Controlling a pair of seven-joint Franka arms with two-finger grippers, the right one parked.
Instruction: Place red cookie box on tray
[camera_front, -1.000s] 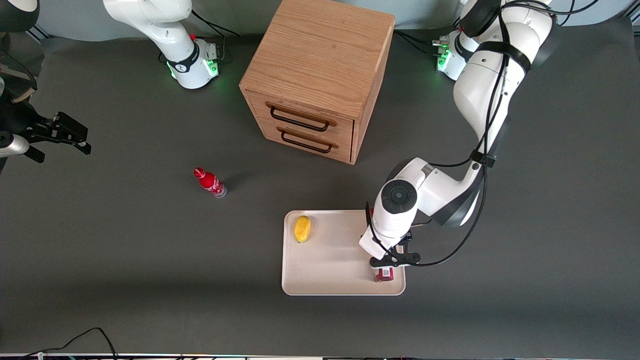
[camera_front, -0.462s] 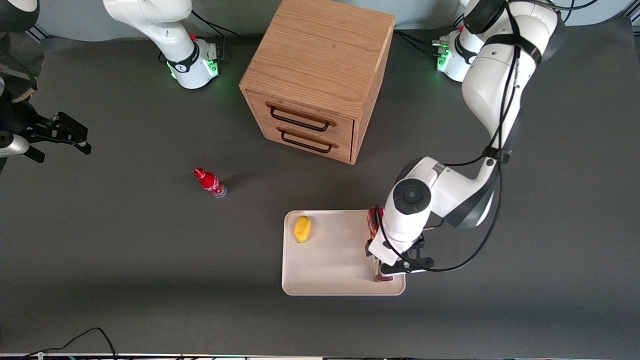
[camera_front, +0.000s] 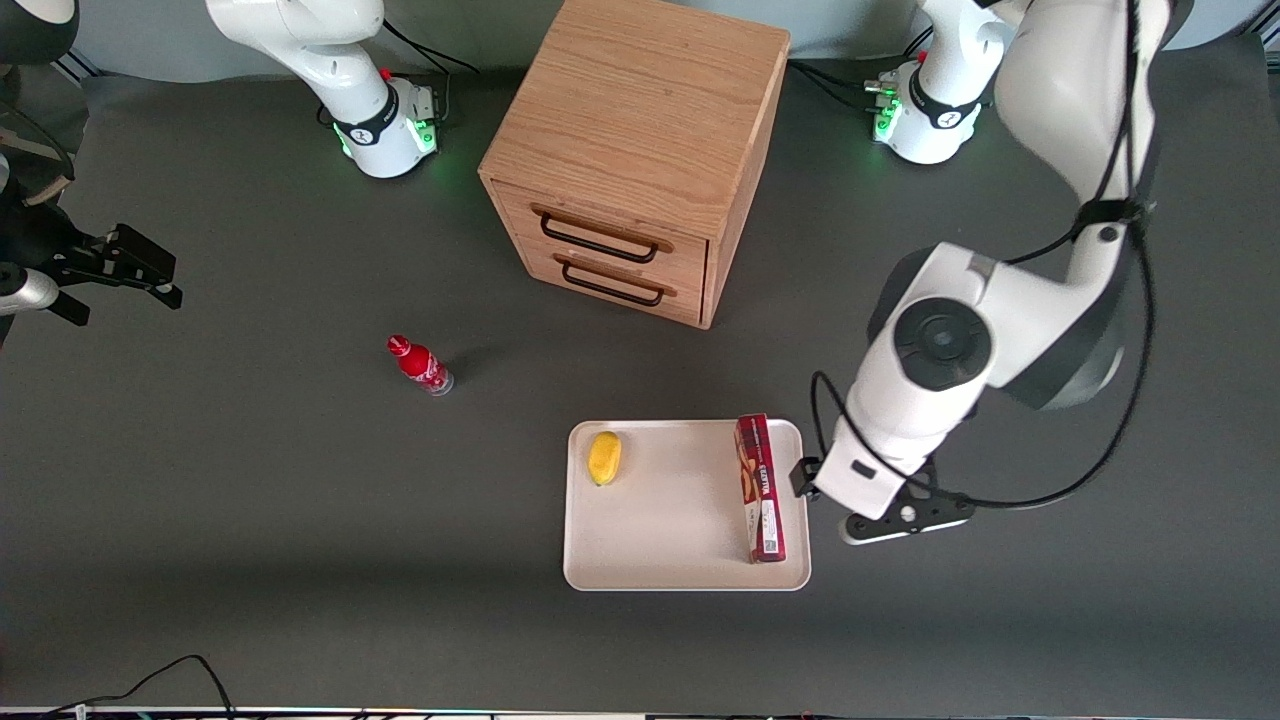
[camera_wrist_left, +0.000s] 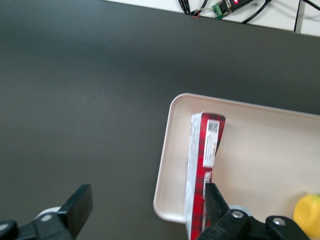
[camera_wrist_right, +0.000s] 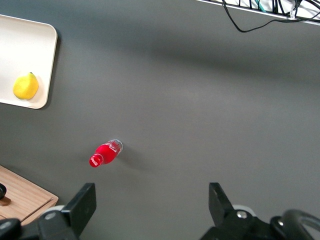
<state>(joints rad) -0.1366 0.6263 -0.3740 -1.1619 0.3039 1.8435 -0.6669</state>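
The red cookie box (camera_front: 760, 488) lies flat on the cream-white tray (camera_front: 660, 520), along the tray's edge nearest the working arm, its long side running toward the front camera. My left gripper (camera_front: 852, 492) hangs above the table just off that tray edge, toward the working arm's end, and is raised clear of the box. In the left wrist view the gripper (camera_wrist_left: 145, 210) is open and empty, with the box (camera_wrist_left: 202, 165) and the tray's rim (camera_wrist_left: 167, 150) below it.
A yellow lemon (camera_front: 604, 457) lies on the tray near its edge toward the parked arm. A small red bottle (camera_front: 420, 364) lies on the table toward the parked arm's end. A wooden two-drawer cabinet (camera_front: 640, 150) stands farther from the front camera than the tray.
My gripper has let go of the box, risen and moved off the tray toward the working arm's end. The box, earlier mostly hidden under the hand, now lies fully in view on the tray.
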